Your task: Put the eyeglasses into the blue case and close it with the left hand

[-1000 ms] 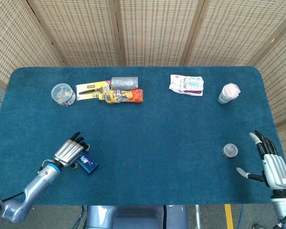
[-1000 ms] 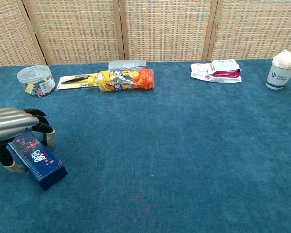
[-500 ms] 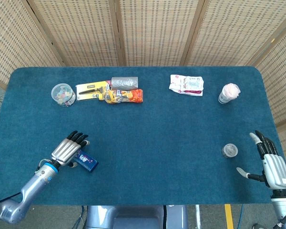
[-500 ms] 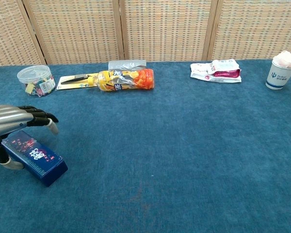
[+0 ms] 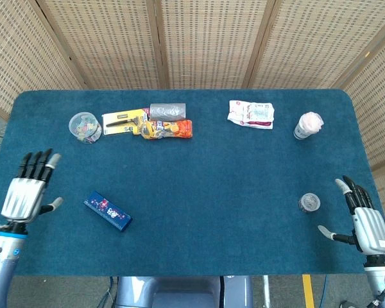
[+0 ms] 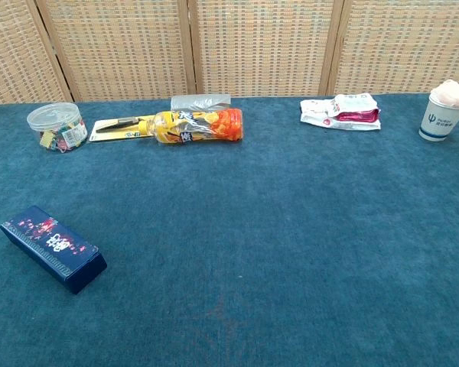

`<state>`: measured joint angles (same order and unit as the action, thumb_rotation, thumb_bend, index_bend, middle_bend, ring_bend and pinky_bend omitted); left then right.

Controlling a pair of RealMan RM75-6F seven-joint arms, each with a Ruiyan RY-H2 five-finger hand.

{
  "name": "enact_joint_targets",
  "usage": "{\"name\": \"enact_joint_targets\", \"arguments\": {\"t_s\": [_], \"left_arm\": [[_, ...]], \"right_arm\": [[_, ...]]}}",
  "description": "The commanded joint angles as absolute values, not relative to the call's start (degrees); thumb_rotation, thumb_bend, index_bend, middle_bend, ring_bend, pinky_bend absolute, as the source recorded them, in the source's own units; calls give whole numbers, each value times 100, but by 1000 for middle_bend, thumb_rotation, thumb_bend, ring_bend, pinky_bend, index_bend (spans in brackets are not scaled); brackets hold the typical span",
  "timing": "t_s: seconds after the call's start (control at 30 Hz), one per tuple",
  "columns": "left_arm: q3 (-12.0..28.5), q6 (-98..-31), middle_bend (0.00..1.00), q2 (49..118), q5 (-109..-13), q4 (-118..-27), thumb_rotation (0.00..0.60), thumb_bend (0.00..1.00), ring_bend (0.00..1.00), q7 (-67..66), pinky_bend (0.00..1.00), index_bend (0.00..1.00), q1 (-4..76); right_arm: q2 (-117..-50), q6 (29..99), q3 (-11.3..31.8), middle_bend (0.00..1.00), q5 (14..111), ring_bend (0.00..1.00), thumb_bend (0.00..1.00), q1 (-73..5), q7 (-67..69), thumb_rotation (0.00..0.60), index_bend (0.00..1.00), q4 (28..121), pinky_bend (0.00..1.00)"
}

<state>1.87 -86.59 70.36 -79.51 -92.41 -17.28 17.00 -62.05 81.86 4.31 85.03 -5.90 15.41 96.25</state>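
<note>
Lying shut at the lower left of the bench (image 5: 244,167), the blue case (image 5: 108,211) sits well apart from the empty, spread-fingered left hand (image 5: 25,194) and right hand (image 5: 366,221), so any unseated lid would go uncorrected.

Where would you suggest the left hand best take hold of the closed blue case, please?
Probably across the narrow middle of the blue case, coming from above. It lies flat on the table as a long slim box, angled, with open cloth on both long sides. The left hand is open above the table, off to the left of it, so fingers could straddle it.
</note>
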Motion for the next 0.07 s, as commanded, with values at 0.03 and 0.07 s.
{"name": "enact_joint_targets", "arguments": {"t_s": [0.03,0.07], "left_arm": [[352,-8933,0,7208,-7554,-9036,600,0,0,-1467,0,0,1148],[333,-8889,0,7193,-7543,-9015,600,0,0,-1391,0,0,1122]], "right_arm": [[-6205,8201,433,0,8505,0,0,-584,1530,600,0,9633,0],[-6207,8209,434,0,8504,0,0,-580,1527,600,0,9632,0]]}}
